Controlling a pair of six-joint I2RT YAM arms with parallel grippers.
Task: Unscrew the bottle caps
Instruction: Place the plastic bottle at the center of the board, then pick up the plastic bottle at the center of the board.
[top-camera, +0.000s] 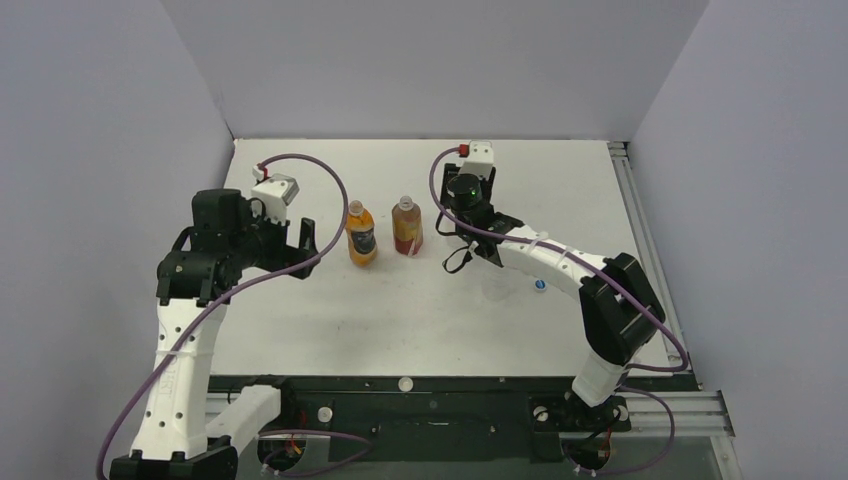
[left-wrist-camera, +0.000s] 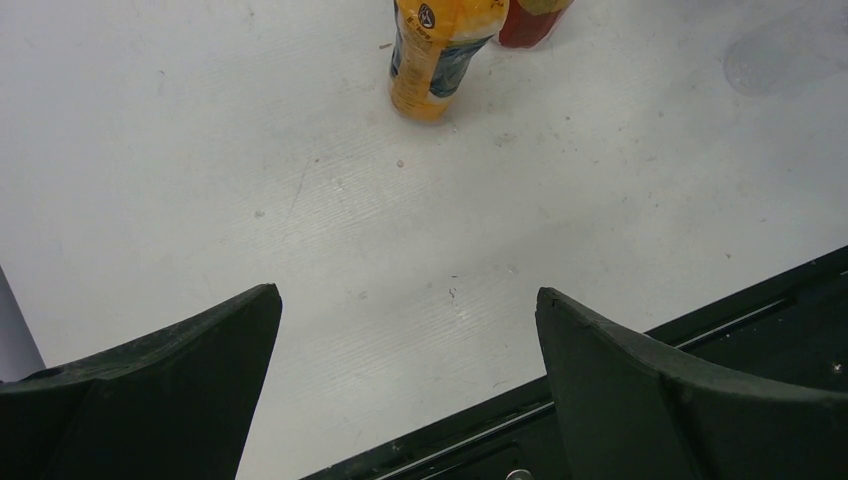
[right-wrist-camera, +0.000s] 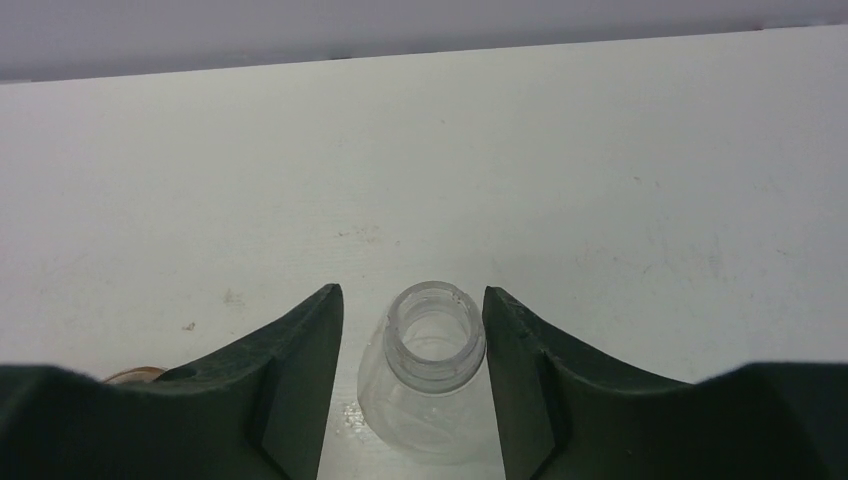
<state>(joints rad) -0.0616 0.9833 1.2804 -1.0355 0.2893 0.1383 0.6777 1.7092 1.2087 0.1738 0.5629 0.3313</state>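
On the white table (top-camera: 300, 330), seen from above, the orange bottle (top-camera: 361, 240) and the reddish-brown bottle (top-camera: 407, 230) stand upright side by side, each uncapped. A blue cap (top-camera: 539, 284) is on a clear bottle lying on its side by the right arm (top-camera: 560, 265), which hides whatever is under its wrist. The left gripper (top-camera: 305, 247) faces the orange bottle from a little way off.

The left wrist view shows its fingers (left-wrist-camera: 180, 390) spread wide with nothing between them.

Only the right wrist view shows the other clear bottle (right-wrist-camera: 425, 385). Its neck is open, and the right gripper (right-wrist-camera: 412, 295) is partly spread astride it. Contact cannot be told.
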